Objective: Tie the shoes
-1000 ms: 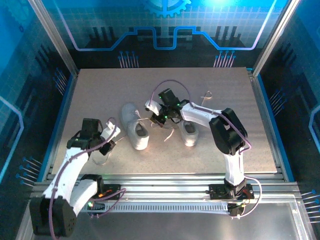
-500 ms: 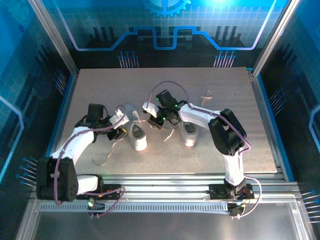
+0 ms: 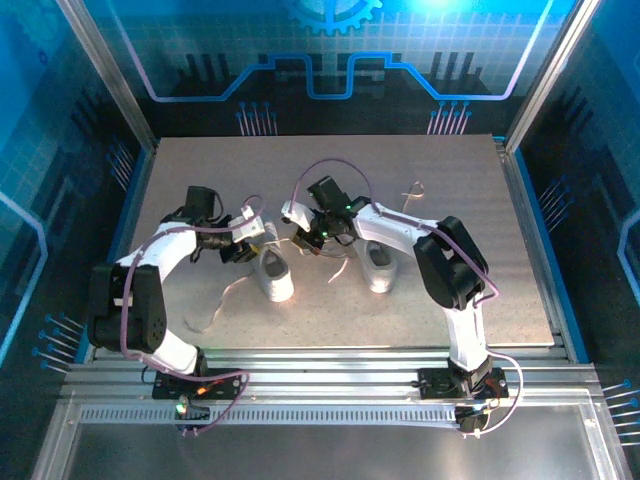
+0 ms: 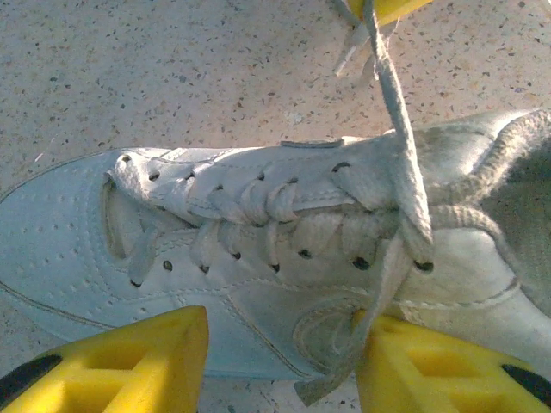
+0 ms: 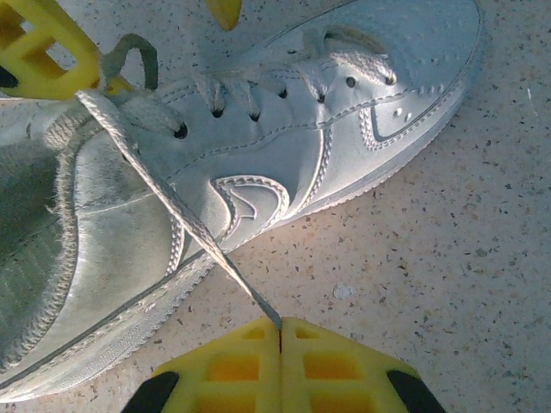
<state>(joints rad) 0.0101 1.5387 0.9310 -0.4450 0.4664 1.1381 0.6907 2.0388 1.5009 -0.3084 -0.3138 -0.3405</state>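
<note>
Swung inward, left gripper (image 4: 280, 348) straddles a shoe (image 4: 250, 232), jaws half open, empty, a lace end (image 4: 387, 275) drooping between them. Right gripper (image 5: 280, 331) is clamped on a taut lace (image 5: 172, 202); other shoe (image 3: 378, 268) lies behind its jaws.

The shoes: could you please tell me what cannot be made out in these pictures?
Top view: the left claw covers the far end of one shoe; the other shoe's laces are too small.
Left wrist view: that shoe's heel is cut off by the right edge.
Right wrist view: the lace end is hidden inside the shut right claw.
</note>
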